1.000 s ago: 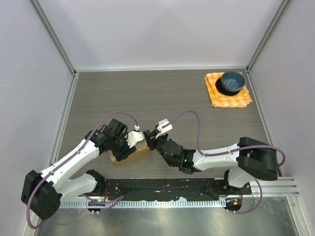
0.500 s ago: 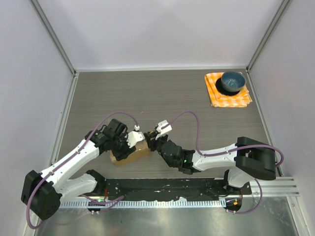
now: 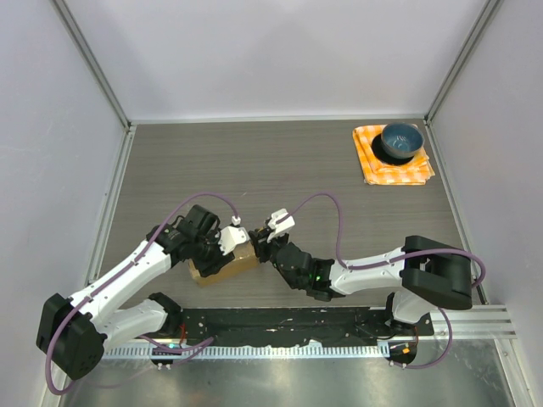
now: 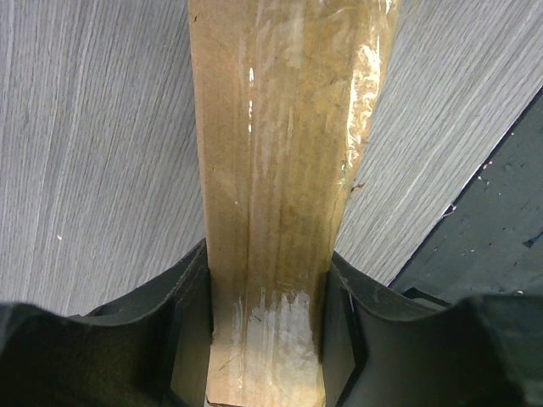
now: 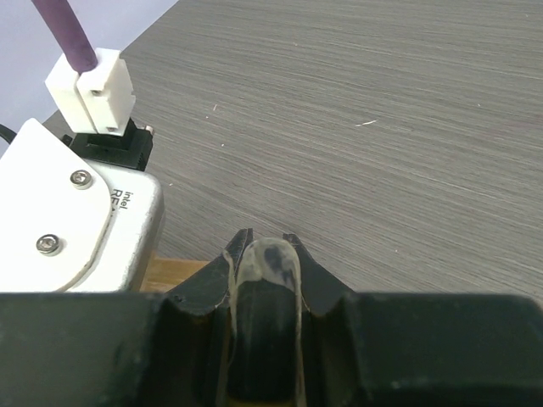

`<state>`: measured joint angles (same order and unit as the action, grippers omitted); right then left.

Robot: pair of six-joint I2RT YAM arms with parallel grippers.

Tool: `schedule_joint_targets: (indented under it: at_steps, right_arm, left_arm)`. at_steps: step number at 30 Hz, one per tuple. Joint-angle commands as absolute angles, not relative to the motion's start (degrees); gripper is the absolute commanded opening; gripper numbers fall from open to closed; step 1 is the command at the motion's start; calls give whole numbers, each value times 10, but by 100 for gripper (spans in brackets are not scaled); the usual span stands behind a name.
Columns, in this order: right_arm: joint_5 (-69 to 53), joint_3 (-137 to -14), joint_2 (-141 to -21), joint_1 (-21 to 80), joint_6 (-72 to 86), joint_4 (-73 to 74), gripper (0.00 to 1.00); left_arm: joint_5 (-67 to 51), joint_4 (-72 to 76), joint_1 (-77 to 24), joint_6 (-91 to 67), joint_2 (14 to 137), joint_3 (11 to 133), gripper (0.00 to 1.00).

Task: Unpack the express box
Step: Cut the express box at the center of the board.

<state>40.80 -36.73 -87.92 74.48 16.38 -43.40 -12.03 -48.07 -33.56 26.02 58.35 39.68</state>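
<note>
Left wrist: left hand (image 4: 265,288) clamps side edges of express box (image 4: 271,127); right hand (image 5: 263,246) holds a box cutter

We're in a robot lab test cell, not a home. Plain white panel walls (image 3: 280,51) on aluminium profile posts (image 3: 93,64), grey wood-grain table (image 3: 280,161), left arm (image 3: 119,284) and right arm (image 3: 373,267) bolted to a black base plate (image 3: 280,326), exposed purple cables (image 3: 327,203).

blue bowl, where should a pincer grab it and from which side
The rim, from straight above: the bowl sits upright, mouth up, on the checked cloth, so one finger can likely go inside the wall and one outside.
</note>
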Motion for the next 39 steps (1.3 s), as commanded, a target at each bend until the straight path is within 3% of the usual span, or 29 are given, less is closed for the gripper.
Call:
schedule_joint_targets:
  at_steps: [1,10,25,39]
  right_arm:
    - [409,-374,-889,754,185,-418,1]
    - [420,-405,-893,777,235,-326,1]
    - [460,-425,-873,827,318,-187,1]
    - [454,-430,-811,845,337,-133,1]
  left_arm:
    - [-127,-459,-333,251,573,394,45]
    - [-103,-430,-333,236,575,380,42]
    - [-26,-394,-334,196,628,385,20]
    - [-13,-359,-334,195,642,375,17]
